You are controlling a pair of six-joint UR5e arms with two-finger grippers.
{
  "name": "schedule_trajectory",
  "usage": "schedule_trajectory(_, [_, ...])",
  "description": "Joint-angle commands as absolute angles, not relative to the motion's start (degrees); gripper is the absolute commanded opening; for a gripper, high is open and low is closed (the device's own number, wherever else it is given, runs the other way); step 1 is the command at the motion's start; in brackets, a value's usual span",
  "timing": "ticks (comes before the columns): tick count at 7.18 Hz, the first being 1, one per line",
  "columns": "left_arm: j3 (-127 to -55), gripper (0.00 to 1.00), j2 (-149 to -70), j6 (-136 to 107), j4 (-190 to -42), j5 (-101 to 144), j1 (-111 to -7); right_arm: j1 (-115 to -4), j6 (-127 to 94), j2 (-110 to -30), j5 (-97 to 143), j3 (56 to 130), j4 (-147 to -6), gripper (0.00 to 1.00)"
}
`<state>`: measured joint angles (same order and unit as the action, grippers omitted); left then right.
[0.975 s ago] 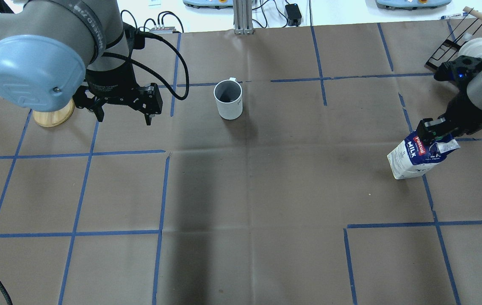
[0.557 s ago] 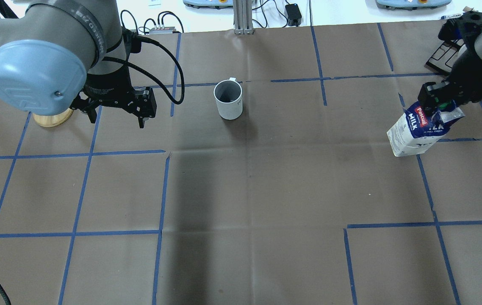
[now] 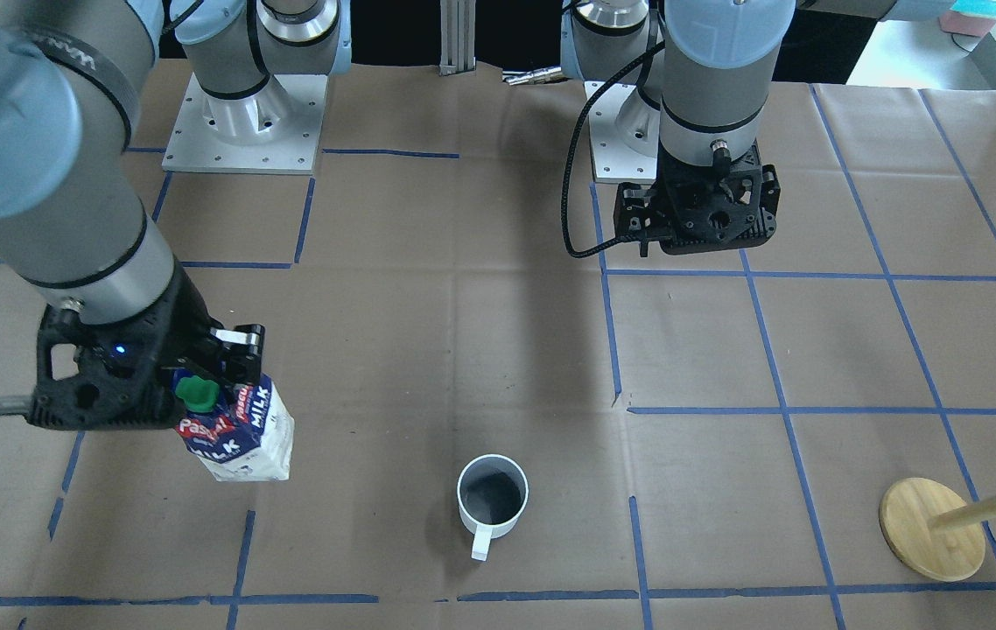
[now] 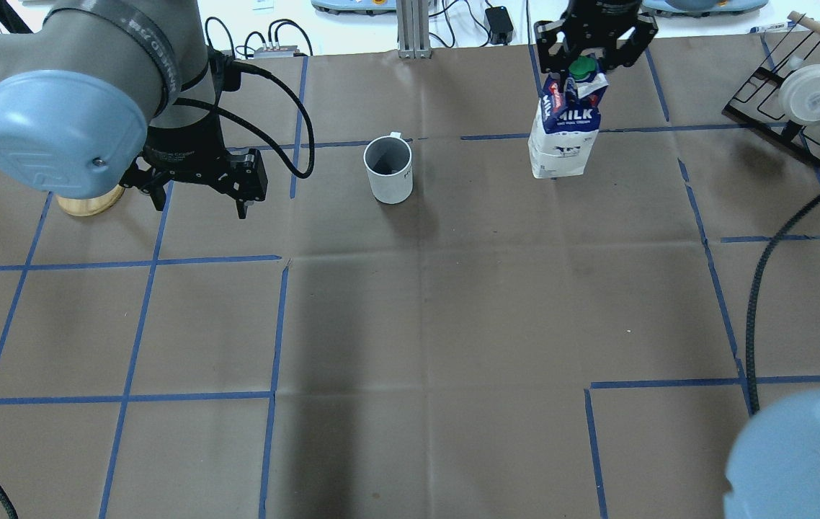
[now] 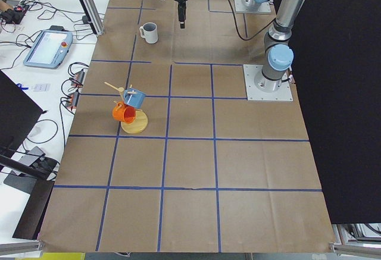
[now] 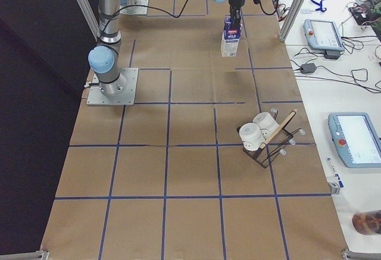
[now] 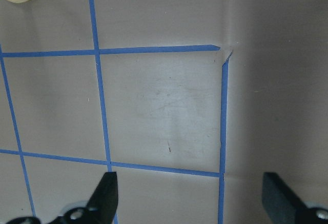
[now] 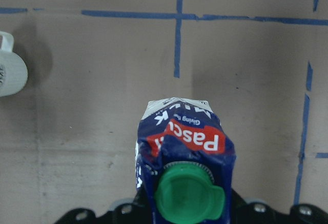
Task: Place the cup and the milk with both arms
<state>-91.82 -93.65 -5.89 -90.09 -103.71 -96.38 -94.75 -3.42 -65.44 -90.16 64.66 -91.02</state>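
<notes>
The white cup with a dark grey inside stands upright at the far middle of the table, handle pointing away from the robot; it also shows in the front view. The blue and white milk carton with a green cap is to the cup's right, gripped at its top by my right gripper. It hangs slightly tilted in the front view. Its base is clear of the table. The right wrist view looks down on the carton. My left gripper is open and empty, left of the cup.
A wooden mug tree with a blue and an orange cup stands at the far left, just behind my left gripper. A black wire rack with white cups sits at the far right. A black cable hangs over the right side.
My right gripper has carried the milk carton from the right side of the table toward the far middle, closer to the cup. The left gripper has barely moved.
</notes>
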Motion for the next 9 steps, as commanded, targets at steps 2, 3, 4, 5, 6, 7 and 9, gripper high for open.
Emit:
schedule_trajectory(2, [-91.8,1.0,-93.7,-5.9,-90.1,-103.7,-96.4,-103.4,-13.3,-49.3,-89.9,47.1,-89.6,0.44])
schedule_trajectory(3, [-91.8,1.0,-93.6,-5.9,-90.1,-103.7,-96.4,-104.9,-14.7,-47.7,-89.8,46.9,-89.5,0.44])
schedule_trajectory(4, [-91.8,1.0,-93.6,-5.9,-90.1,-103.7,-96.4,-105.4,-14.7,-47.2,-89.7,47.9,-89.1,0.44])
schedule_trajectory(5, [-91.8,1.0,-93.6,-5.9,-90.1,-103.7,-96.4,-105.7,-15.2,-47.0,-89.6,48.7,-89.2,0.44])
schedule_trajectory(6, [-91.8,1.0,-93.6,-5.9,-90.1,-103.7,-96.4,-105.9,-16.7,-46.7,-89.0,48.9,-89.4,0.44])
schedule_trajectory(7, [-91.8,1.0,-93.6,-5.9,-90.1,-103.7,-96.4,-105.9,-17.0,-46.5,-88.9,48.9,-89.4,0.47])
schedule_trajectory(9, [-91.8,1.0,-93.6,-5.9,-90.1,-103.7,-96.4,-105.2,-16.5,-46.3,-88.9,48.7,-89.6,1.0])
